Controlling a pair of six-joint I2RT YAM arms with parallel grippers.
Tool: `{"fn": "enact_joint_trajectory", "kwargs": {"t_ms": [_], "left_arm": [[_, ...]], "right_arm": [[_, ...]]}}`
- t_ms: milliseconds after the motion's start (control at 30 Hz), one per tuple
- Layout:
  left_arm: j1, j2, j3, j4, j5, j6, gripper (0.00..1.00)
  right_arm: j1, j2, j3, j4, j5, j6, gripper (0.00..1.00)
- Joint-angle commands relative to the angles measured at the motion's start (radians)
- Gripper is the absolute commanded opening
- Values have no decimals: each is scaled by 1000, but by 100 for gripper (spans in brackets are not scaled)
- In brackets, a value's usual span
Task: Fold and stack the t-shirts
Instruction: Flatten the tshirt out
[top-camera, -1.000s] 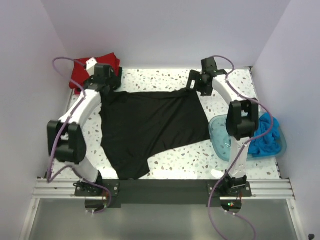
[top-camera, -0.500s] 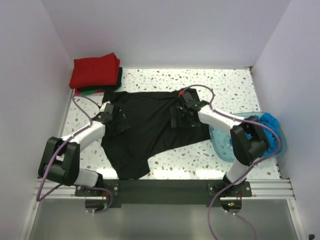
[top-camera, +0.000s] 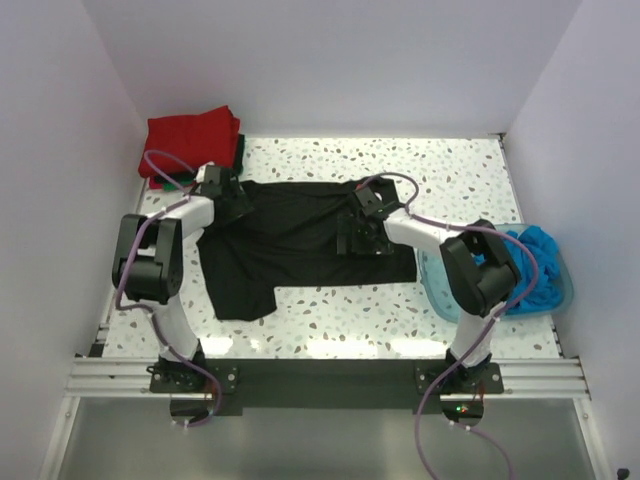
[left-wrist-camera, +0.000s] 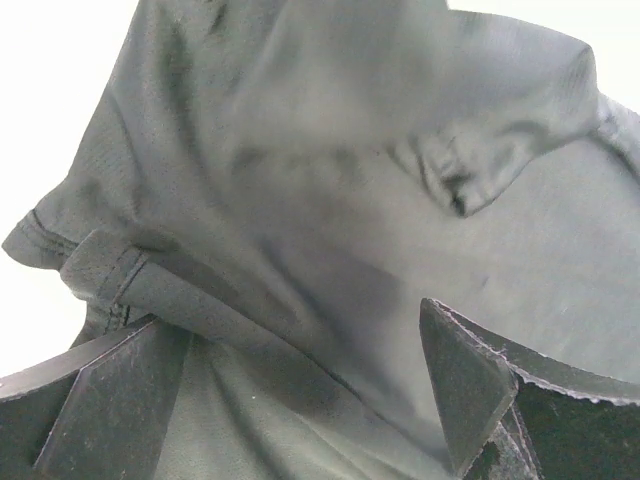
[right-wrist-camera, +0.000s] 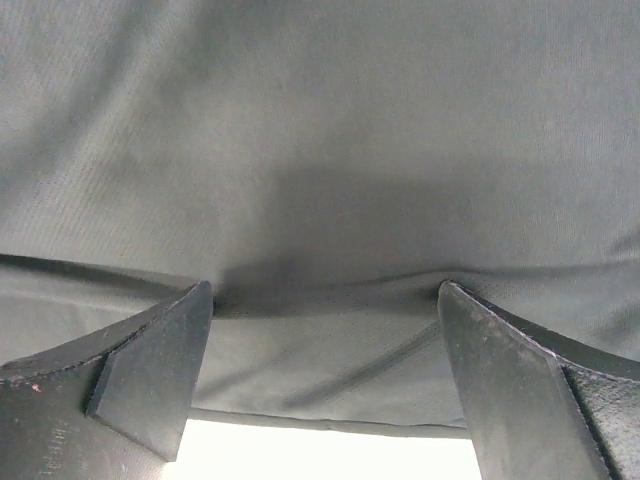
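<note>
A black t-shirt (top-camera: 300, 235) lies spread on the speckled table, one flap hanging toward the near side. My left gripper (top-camera: 230, 203) stands open, low over the shirt's far-left corner. In the left wrist view its fingers (left-wrist-camera: 115, 400) straddle a creased fold of black cloth (left-wrist-camera: 330, 200). My right gripper (top-camera: 356, 236) is open too, on the shirt's right part. Its fingertips (right-wrist-camera: 150, 370) press into the fabric (right-wrist-camera: 320, 150) just inside a hem. A folded red t-shirt (top-camera: 190, 142) rests on a green one (top-camera: 238, 152) at the far left. A bright blue t-shirt (top-camera: 535, 268) is bunched in the tub.
A translucent blue plastic tub (top-camera: 440, 285) sits at the table's right edge, beside my right arm. White walls close in the table on the left, right and far sides. A metal rail (top-camera: 320, 378) with both arm bases runs along the near edge.
The left gripper has moved down to the far left corner of the black shirt. The shirt's near part has drawn back, so it covers less table. The right gripper has moved across and down onto the shirt's right part.
</note>
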Motion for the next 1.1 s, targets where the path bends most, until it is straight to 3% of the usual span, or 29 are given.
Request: {"fn": "enact_joint_trajectory", "kwargs": {"t_ms": [0, 167, 267, 333, 467, 733, 933, 1067], "left_arm": [[20, 121, 75, -17, 61, 40, 100], [26, 174, 230, -91, 58, 71, 100], [25, 120, 284, -170, 69, 86, 100], [23, 44, 229, -187, 75, 88, 100], [11, -287, 47, -221, 43, 42, 100], [-52, -788, -411, -436, 1, -231, 100], [-68, -911, -549, -554, 14, -319, 100], [-71, -896, -631, -527, 55, -342, 100]], "right_arm": [[1, 63, 47, 10, 19, 30, 99], [1, 95, 116, -10, 24, 39, 99], [1, 57, 147, -31, 56, 27, 99], [1, -18, 132, -24, 71, 25, 99], [1, -185, 18, 18, 94, 46, 99], [1, -538, -322, 126, 70, 160, 99], [1, -650, -381, 117, 96, 200, 99], [-1, -689, -407, 122, 107, 212, 99]]}}
